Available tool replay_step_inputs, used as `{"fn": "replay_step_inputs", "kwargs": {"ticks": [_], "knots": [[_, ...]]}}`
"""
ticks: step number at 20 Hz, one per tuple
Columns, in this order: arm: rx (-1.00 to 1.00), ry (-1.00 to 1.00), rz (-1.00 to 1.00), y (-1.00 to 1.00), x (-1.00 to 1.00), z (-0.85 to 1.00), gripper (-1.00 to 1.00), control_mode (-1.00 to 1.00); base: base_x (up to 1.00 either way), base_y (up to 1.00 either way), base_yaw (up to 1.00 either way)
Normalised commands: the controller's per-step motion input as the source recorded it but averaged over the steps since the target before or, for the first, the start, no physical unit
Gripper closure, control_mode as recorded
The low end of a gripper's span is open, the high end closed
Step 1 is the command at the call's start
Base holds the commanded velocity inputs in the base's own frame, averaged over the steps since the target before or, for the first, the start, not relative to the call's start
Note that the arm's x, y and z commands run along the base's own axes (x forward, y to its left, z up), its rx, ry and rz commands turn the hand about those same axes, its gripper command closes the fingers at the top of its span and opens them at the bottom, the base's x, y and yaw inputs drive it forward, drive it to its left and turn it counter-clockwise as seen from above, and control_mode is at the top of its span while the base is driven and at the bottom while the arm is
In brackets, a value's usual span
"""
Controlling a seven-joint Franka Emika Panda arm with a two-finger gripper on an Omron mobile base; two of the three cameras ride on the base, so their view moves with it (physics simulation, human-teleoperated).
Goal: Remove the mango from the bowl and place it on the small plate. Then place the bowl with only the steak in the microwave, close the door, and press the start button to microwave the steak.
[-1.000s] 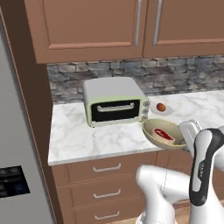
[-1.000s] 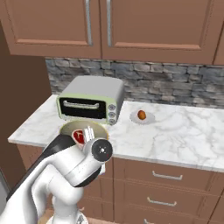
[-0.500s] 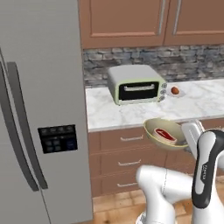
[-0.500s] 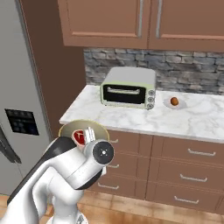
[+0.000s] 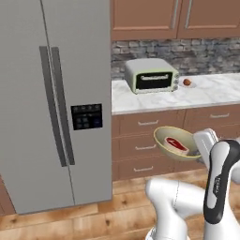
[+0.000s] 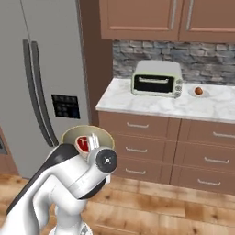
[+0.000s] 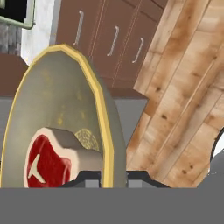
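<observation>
gripper (image 7: 114, 177): pinched on the rim of the bowl, one dark finger each side of the yellow edge at the bottom of the hand view. Narrow grip, holding the bowl and nothing else.

bowl (image 5: 175, 142): off the counter, carried in the air in front of the drawers, out over the wood floor. In the right base view it sits just above the arm's big joint.

steak (image 5: 176, 144): the only thing in the bowl, lying against the inside near the gripped edge. It's a red slab with a pale fat border.

mango (image 5: 187, 82): looks like it's already out, the small orange thing on the small plate (image 6: 198, 94), on the counter just right of the toaster oven.

toaster oven (image 6: 156, 80): back of the counter near its left end, door shut. Could be what the task calls the microwave, can't tell for sure.

fridge (image 5: 56, 101): big grey one, left of the counter's left edge.

task so far: I'd say the mango part is done and this is the carry-the-bowl part. Nothing's in the oven yet.

what could go wrong: it's a one-sided rim pinch, so the bowl can swing or tip and the steak slides out onto the floor. Bumping the bowl on the counter edge on the way back up could knock it loose too. And if that shut door is the target, the hand is full.
</observation>
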Motion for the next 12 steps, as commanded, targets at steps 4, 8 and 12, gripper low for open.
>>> {"fn": "replay_step_inputs", "kwargs": {"ticks": [4,8,12], "knots": [[0.0,0.0,0.0,0.0,0.0,0.0,1.0,1.0,-0.14,1.0,0.0],[0.0,0.0,0.0,0.0,0.0,0.0,1.0,1.0,0.0,1.0,0.0],[0.0,0.0,0.0,0.0,0.0,0.0,1.0,1.0,0.0,1.0,0.0]]}}
